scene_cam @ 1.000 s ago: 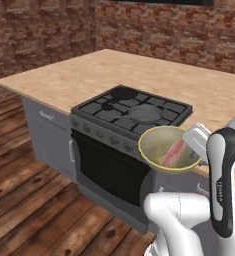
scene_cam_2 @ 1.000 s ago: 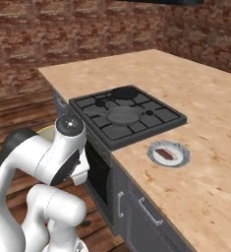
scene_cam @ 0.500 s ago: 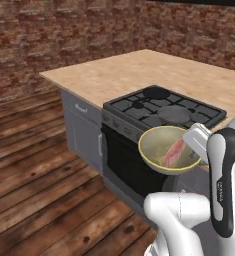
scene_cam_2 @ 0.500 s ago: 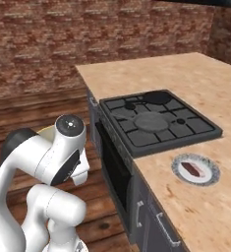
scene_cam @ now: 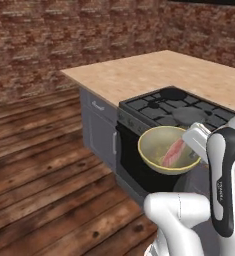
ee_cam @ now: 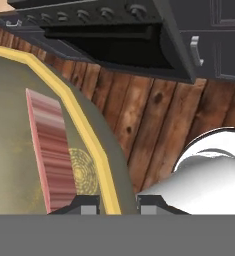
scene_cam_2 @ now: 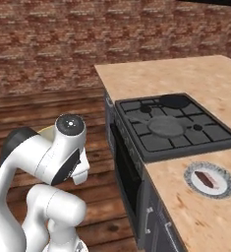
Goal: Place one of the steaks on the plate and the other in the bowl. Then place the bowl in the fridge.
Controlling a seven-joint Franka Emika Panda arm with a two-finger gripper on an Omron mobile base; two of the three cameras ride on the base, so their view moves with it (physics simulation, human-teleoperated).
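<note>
The bowl (scene_cam: 168, 150) is rounded, olive-tan inside with a paler yellowish rim, and it hangs in the air in front of the stove (scene_cam: 181, 111), off the counter (scene_cam: 159, 72) and above the wooden floor (scene_cam: 44, 170); inside it lies one steak (scene_cam: 174, 152), a flat pinkish-red slab with pale streaks, leaning against the inner wall; in the hand view the same steak (ee_cam: 51, 150) shows as a long striped red strip beside the yellow rim of the bowl (ee_cam: 84, 130); the fingers (ee_cam: 89, 205) straddle that rim, one inside the bowl and one outside, clamped on the bowl's wall.

The other steak (scene_cam_2: 208, 179) lies dark and small on the plate (scene_cam_2: 195, 170), a round greyish-white dish with a speckled rim, which sits on the counter just beside the stove's near edge.

The counter's edge and the dark oven front (scene_cam_2: 127, 172) stand close beside the bowl; to the other side the floor runs open and bare up to the brick wall (scene_cam: 64, 35).
</note>
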